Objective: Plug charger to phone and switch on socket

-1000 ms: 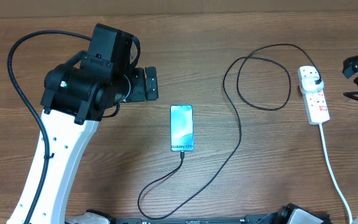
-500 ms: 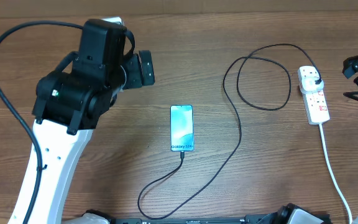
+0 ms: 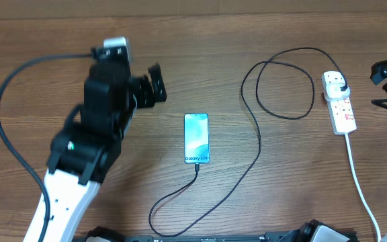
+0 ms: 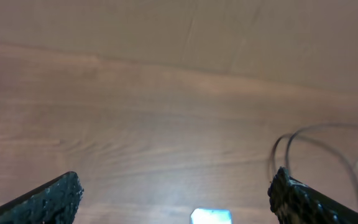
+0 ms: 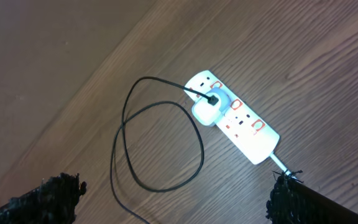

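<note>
The phone (image 3: 196, 138) lies flat in the middle of the table, its light-blue screen up; only its far end (image 4: 211, 216) shows in the left wrist view. The charger's black cable (image 3: 257, 144) meets the phone's near end, loops across the table and ends in an adapter (image 3: 341, 86) plugged into the white socket strip (image 3: 341, 111). My left gripper (image 3: 157, 85) hovers open and empty, to the upper left of the phone. My right gripper (image 5: 173, 199) is open and empty, above the strip (image 5: 241, 121) and the cable loop (image 5: 160, 149).
The strip's thick white cord (image 3: 361, 188) runs to the table's front right edge. My left arm's white link (image 3: 62, 202) and its black hose (image 3: 9, 134) cover the front left of the wooden table (image 3: 113, 40). A pale wall borders the far edge.
My left arm has swung round: its black wrist body has slid toward the table's front, and the gripper went up and moved a little toward the far edge. The right arm, phone and cable have not moved.
</note>
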